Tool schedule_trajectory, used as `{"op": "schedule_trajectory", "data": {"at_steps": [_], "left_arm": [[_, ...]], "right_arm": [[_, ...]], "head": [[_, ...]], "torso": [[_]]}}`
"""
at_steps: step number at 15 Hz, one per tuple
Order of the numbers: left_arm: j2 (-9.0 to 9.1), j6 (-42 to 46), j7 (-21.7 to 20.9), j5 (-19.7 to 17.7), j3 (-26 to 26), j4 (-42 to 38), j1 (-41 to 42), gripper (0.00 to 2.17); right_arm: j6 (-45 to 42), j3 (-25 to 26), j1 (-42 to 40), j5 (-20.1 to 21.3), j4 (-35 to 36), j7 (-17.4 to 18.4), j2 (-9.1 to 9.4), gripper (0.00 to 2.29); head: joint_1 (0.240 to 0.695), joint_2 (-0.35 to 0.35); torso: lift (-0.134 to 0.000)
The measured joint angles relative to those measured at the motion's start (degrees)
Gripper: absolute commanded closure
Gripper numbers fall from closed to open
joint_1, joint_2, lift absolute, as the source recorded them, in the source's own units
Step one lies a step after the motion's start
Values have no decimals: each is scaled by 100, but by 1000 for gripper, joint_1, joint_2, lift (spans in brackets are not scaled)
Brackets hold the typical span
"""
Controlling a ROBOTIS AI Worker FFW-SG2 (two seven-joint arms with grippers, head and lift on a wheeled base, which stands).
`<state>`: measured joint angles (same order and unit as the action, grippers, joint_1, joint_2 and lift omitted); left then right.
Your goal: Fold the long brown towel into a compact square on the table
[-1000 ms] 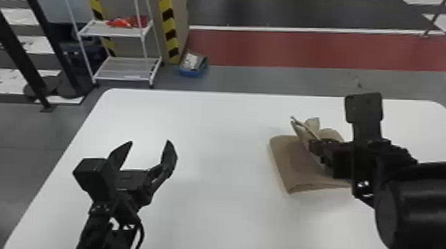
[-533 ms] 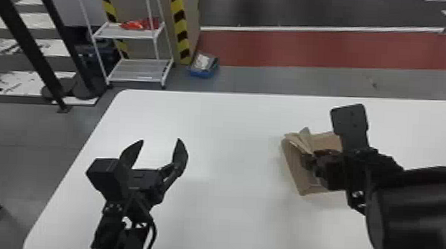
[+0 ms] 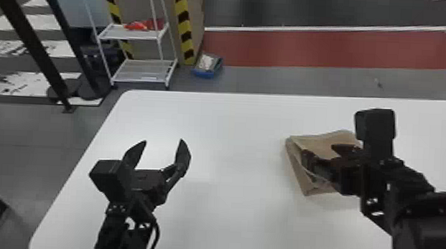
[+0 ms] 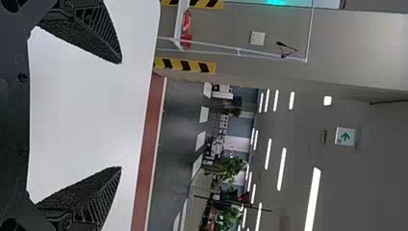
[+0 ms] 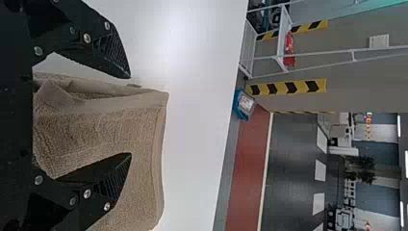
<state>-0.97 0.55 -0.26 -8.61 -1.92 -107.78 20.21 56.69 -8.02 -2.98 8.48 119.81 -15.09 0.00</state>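
The brown towel lies folded into a small thick bundle on the right part of the white table. My right gripper is over it, coming from the right. In the right wrist view that gripper stands open, one finger over the towel and the other just beyond its folded edge. Layers stand slightly apart along that edge. My left gripper is held open above the table's left part, away from the towel; in the left wrist view the same gripper has nothing between its fingers.
The white table spans the work area. Past its far edge stand a white shelf rack, a striped post and a blue box on the floor. Dark posts rise at the left.
The towel's raised flap now lies flat, and my right gripper's fingers are spread over it. The head view has shifted, with the left gripper still open.
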Motion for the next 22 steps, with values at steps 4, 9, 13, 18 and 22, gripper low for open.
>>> {"op": "schedule_trajectory", "data": {"at_steps": [4,9,13,18,22], "left_arm": [[0,2,-9,-1,-1,13,-2,90],[4,2,-9,0,3,29,-4,90],[10,2,-9,-5,-6,30,0,90],[10,2,-9,-1,-8,30,4,90],[9,2,-9,-1,-1,30,9,90]], "right_arm": [[-179,239,-172,91,-174,-3,0,2051],[-763,269,-312,210,-772,-30,0,2051],[-1499,367,-462,15,-729,-131,0,2051],[-2065,680,-771,-693,-29,-322,0,2051],[-1801,918,-1091,-719,129,-319,0,2051]], "head": [[695,103],[695,96],[695,105],[695,108],[695,83]], "torso": [[-123],[-123],[-123],[-123],[-123]]}}
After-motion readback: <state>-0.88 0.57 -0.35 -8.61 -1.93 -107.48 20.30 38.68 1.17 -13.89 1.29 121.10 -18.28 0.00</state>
